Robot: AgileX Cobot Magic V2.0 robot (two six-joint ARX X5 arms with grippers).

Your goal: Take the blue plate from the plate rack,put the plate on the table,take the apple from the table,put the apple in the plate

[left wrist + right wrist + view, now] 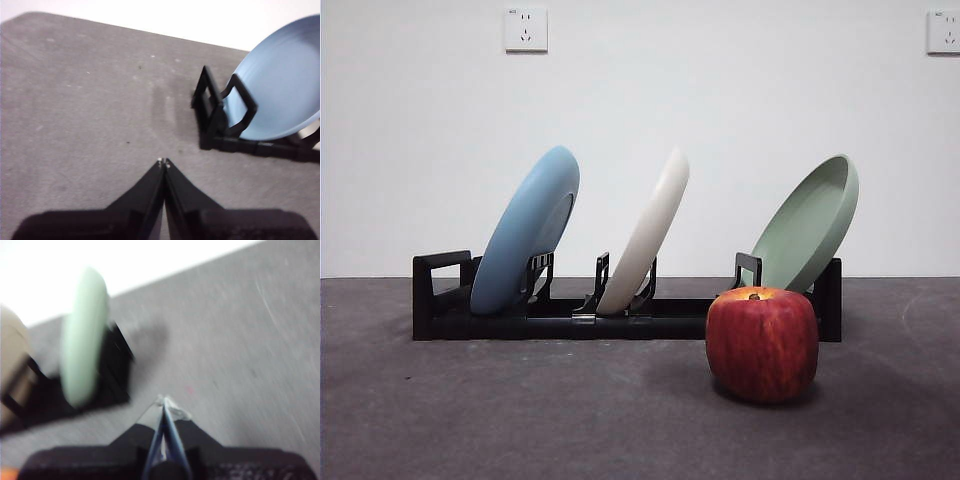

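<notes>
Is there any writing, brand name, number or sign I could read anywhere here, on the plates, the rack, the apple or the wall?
None can be read.
The two wall sockets each carry a tiny mark at the top, too small to read.
The blue plate, cream-white plate, sage-green plate, plate rack and apple show no text.
</notes>
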